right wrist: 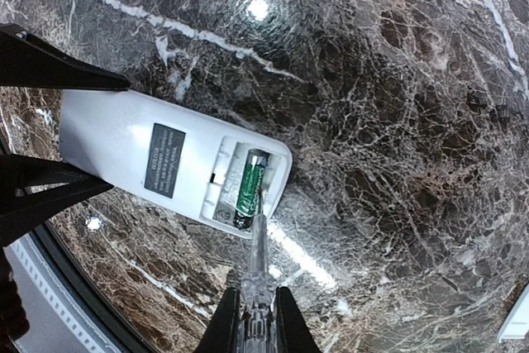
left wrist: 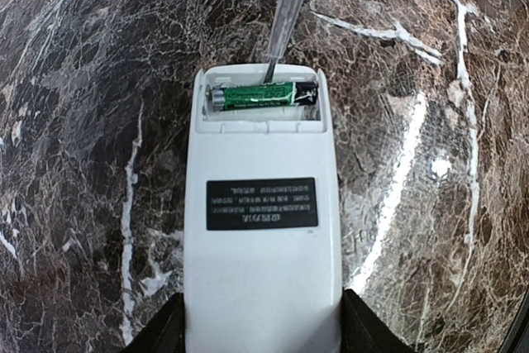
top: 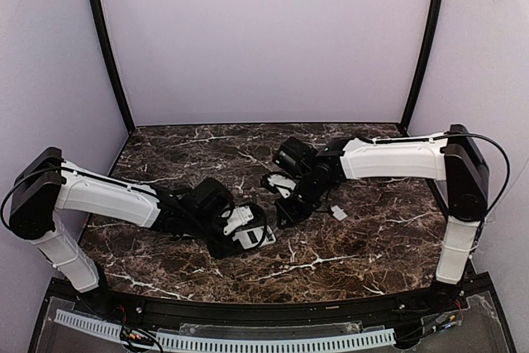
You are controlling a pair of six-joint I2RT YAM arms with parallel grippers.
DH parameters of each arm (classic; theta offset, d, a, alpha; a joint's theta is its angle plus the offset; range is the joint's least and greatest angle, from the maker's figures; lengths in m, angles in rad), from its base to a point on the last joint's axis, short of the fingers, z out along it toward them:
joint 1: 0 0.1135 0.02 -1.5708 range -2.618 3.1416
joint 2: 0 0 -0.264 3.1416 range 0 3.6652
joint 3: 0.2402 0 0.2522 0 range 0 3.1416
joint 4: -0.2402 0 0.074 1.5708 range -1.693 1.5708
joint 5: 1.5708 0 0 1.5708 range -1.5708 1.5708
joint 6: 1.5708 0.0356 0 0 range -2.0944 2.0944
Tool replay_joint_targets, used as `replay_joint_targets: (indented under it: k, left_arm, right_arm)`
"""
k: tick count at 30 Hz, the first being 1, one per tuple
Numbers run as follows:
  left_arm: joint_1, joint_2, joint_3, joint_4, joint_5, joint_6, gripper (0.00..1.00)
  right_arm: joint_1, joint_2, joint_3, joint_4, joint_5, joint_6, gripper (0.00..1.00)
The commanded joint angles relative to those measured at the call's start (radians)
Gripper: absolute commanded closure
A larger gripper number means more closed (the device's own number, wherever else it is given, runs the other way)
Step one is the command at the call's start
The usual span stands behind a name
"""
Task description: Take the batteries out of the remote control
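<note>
Nearest the lens, the left claw [left wrist: 263, 330] is clenched on the butt end of the slim white plastic rectangular remote control [left wrist: 263, 237], which lies back-up on the dark brown marble-veined desk [left wrist: 74, 121] with its cover off and the far-end bay exposed. One thin green-wrapped cylindrical battery [left wrist: 263, 94] sits across that bay; the slot beside it looks empty, and I see no second battery anywhere. The right claw [right wrist: 256, 320] is grasping a thin clear-handled, metal-tipped prying tool [right wrist: 258, 258], whose tip touches the battery's edge inside the bay. By my reading, the step in hand is levering this cell out. The next move calls for a small upward pry at the battery's end, with the left claw holding the remote steady so it cannot skid. By count there is one remote, one battery in view, one tool, and one small flat white square plate [top: 339, 213] lying on the desk just beside the right arm.
</note>
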Motion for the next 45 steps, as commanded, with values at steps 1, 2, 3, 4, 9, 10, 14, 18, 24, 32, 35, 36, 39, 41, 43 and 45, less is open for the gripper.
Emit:
replay_joint_targets:
  k: [1,2,3,4,9,10,14,18,24,32,35,36,39,41,43,45]
  left_arm:
    - [-0.006,-0.021,-0.009,0.076,-0.018,-0.006,1.0]
    - [-0.007,-0.023,-0.016,0.085,-0.042,-0.006,1.0]
    - [-0.006,-0.029,-0.019,0.09,-0.046,-0.002,1.0]
    - [-0.007,-0.031,-0.027,0.101,-0.051,0.0,1.0]
    - [-0.006,-0.043,-0.038,0.116,-0.064,0.008,1.0]
    - [-0.007,-0.044,-0.038,0.116,-0.066,0.009,1.0]
    - [-0.006,-0.041,-0.038,0.114,-0.069,0.01,0.99]
    - [-0.006,-0.048,-0.039,0.114,-0.079,0.015,1.0]
    - [-0.01,-0.073,-0.057,0.125,-0.114,0.051,1.0]
    - [-0.019,-0.123,-0.102,0.203,-0.142,0.109,1.0]
    - [-0.021,-0.14,-0.113,0.215,-0.144,0.129,1.0]
    - [-0.022,-0.147,-0.118,0.221,-0.147,0.133,1.0]
    - [-0.022,-0.16,-0.123,0.227,-0.153,0.143,1.0]
    - [-0.022,-0.166,-0.125,0.228,-0.158,0.147,1.0]
    - [-0.022,-0.169,-0.126,0.229,-0.16,0.15,1.0]
    - [-0.021,-0.17,-0.129,0.236,-0.162,0.157,1.0]
  right_arm:
    - [-0.027,-0.014,-0.084,0.021,-0.089,-0.006,1.0]
    - [-0.032,-0.017,-0.095,0.034,-0.104,-0.005,1.0]
    - [-0.036,-0.02,-0.105,0.046,-0.116,-0.005,1.0]
    - [-0.04,-0.022,-0.114,0.054,-0.125,-0.005,1.0]
    - [-0.057,-0.025,-0.146,0.087,-0.152,-0.003,1.0]
    - [-0.06,-0.026,-0.152,0.093,-0.158,-0.004,1.0]
    - [-0.067,-0.028,-0.171,0.111,-0.17,-0.002,1.0]
    - [-0.072,-0.033,-0.185,0.125,-0.182,-0.002,1.0]
    - [-0.088,-0.055,-0.226,0.171,-0.219,-0.001,1.0]
    - [-0.111,-0.081,-0.288,0.25,-0.28,0.011,1.0]
    - [-0.12,-0.091,-0.309,0.28,-0.305,0.012,1.0]
    - [-0.122,-0.095,-0.315,0.288,-0.313,0.013,1.0]
    - [-0.128,-0.106,-0.322,0.295,-0.325,0.014,1.0]
    - [-0.13,-0.116,-0.321,0.295,-0.327,0.013,1.0]
    - [-0.131,-0.126,-0.323,0.294,-0.329,0.012,1.0]
    - [-0.132,-0.136,-0.325,0.297,-0.329,0.011,1.0]
